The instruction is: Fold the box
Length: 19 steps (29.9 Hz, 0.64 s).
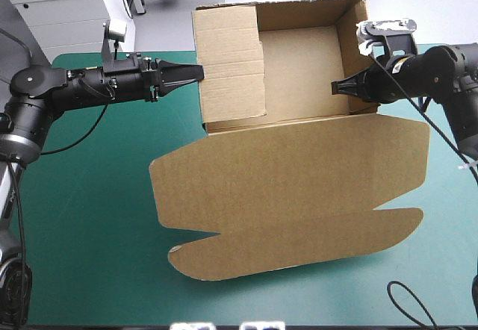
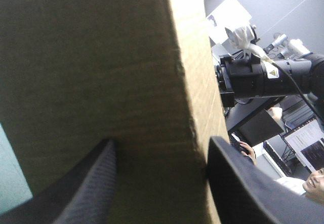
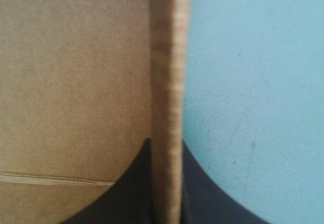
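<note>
The brown box [image 1: 299,69] stands at the table's far middle as an open tray with its walls raised. Its lid [image 1: 291,188] lies flat toward the front edge. My left gripper [image 1: 200,72] is at the left wall. In the left wrist view its fingers [image 2: 96,183] stand apart, open, one on each side of the wall's edge [image 2: 197,82], against the board. My right gripper [image 1: 334,87] is shut on the right wall. In the right wrist view the wall's edge [image 3: 167,82] runs straight up between the nearly closed gripper [image 3: 167,145].
The box's back wall sits near the table's far edge. The lid's rounded front flap [image 1: 299,244] reaches toward the front edge. Teal-green cover [image 1: 89,218] shows left of the lid and under the right gripper [image 3: 253,82].
</note>
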Tool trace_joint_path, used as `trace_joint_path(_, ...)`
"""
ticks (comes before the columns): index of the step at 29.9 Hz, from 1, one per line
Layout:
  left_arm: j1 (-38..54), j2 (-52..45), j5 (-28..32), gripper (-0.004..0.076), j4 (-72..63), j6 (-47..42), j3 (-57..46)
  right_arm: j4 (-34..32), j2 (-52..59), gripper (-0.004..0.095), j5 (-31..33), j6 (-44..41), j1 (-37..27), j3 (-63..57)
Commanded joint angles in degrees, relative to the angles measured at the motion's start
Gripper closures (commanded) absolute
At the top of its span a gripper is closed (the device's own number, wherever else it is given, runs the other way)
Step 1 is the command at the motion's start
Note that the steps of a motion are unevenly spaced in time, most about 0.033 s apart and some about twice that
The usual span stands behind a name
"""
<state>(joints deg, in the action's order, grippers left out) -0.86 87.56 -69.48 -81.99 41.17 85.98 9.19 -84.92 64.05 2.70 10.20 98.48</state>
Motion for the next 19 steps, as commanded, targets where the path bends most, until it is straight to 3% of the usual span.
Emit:
trace_joint_path(1, -0.3, -2.3, -1.2, 0.0328, -3.3, -0.6, 1.9, 1.0, 2.4, 0.0920, -4.4, -1.4, 0.0, 1.8)
trace_joint_path(4, -0.3, -2.3, 0.3, 0.0328, -0.7, -1.2, 2.6, 1.0, 2.4, 0.0920, -4.4, -1.7, 0.0, 1.8)
trace_joint_path(12, -6.4, -2.3, 4.7, 0.0328, 26.1, -15.6, 13.1, -2.5, 2.3, 0.0920, -6.6, -4.8, 3.9, 1.8)
trace_joint_path(19, -14.8, -2.3, 10.8, 0.0328, 47.8, -29.9, 17.8, 2.0, 2.3, 0.0920, -7.1, -5.4, 4.5, 1.8)
